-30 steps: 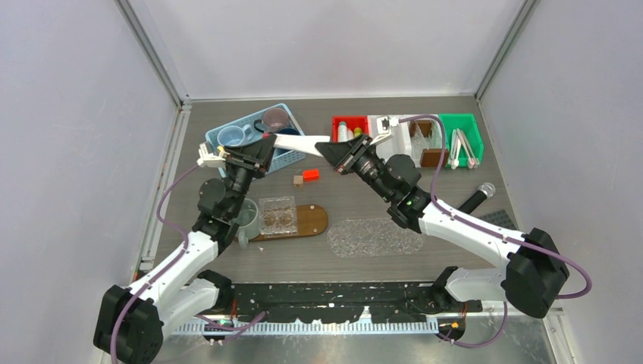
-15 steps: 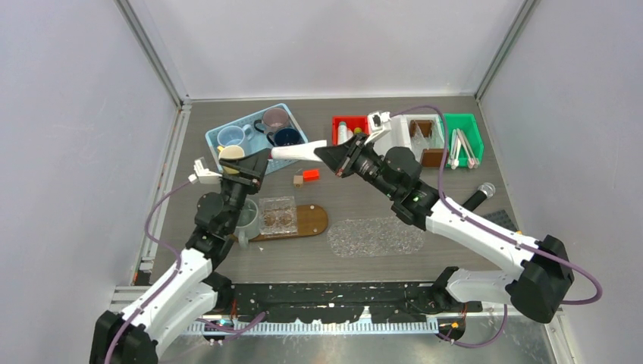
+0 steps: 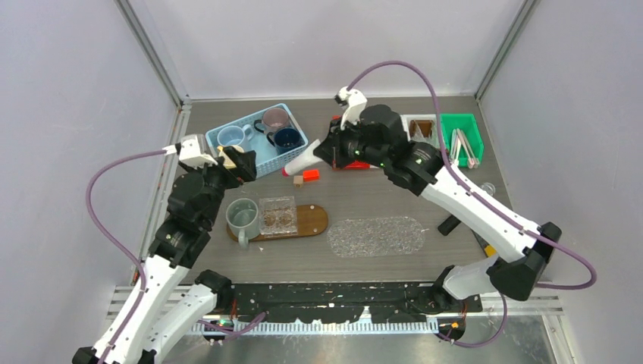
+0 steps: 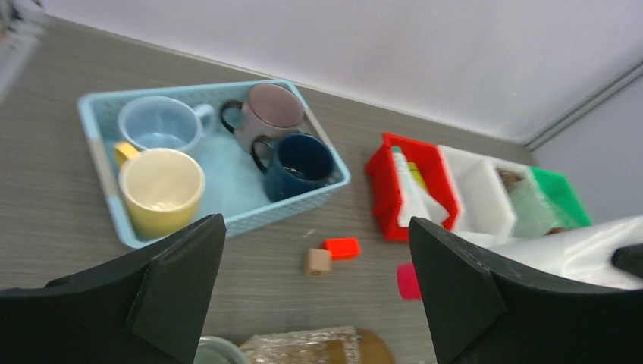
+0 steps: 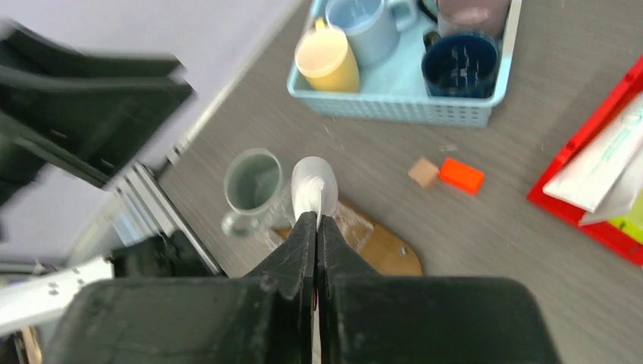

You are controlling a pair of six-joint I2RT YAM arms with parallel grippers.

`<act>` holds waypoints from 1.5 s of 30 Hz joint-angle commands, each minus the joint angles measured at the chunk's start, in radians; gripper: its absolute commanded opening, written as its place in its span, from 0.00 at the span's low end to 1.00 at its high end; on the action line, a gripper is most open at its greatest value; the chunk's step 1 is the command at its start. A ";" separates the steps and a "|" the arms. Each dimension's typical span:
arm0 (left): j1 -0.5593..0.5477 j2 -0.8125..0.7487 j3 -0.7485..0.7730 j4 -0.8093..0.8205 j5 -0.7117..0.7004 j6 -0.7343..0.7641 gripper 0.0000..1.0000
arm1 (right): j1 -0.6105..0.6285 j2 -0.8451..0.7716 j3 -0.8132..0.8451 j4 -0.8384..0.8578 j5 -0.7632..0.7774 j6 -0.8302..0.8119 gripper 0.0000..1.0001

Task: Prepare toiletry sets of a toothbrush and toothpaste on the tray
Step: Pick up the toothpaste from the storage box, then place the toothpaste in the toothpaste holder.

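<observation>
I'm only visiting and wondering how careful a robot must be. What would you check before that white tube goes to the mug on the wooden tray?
1. Right tool shut on the toothpaste tube: ok.
2. Left tool open, empty and apart from the tube: ok.
3. Grey-green mug upright on the wooden tray: ok.
4. Mug mouth uncovered, with the clear packet beside it rather than over it: ok.
5. Toothbrush already in that mug: not ok, none visible.
6. How firm the hold on the tube is: cannot tell.
</observation>
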 commanded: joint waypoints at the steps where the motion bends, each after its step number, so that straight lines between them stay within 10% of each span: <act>1: 0.005 0.063 0.149 -0.207 -0.080 0.353 0.95 | 0.054 0.067 0.127 -0.247 0.053 -0.143 0.01; 8: 0.053 0.187 0.285 -0.348 -0.213 0.485 0.96 | 0.179 0.203 0.271 -0.385 0.178 -0.256 0.01; 16: 0.302 0.153 0.174 -0.303 -0.086 0.301 0.96 | 0.283 0.329 0.412 -0.424 0.254 -0.328 0.01; 45: 0.298 0.065 0.143 -0.305 -0.264 0.353 0.99 | 0.385 0.644 0.759 -0.540 0.350 -0.453 0.01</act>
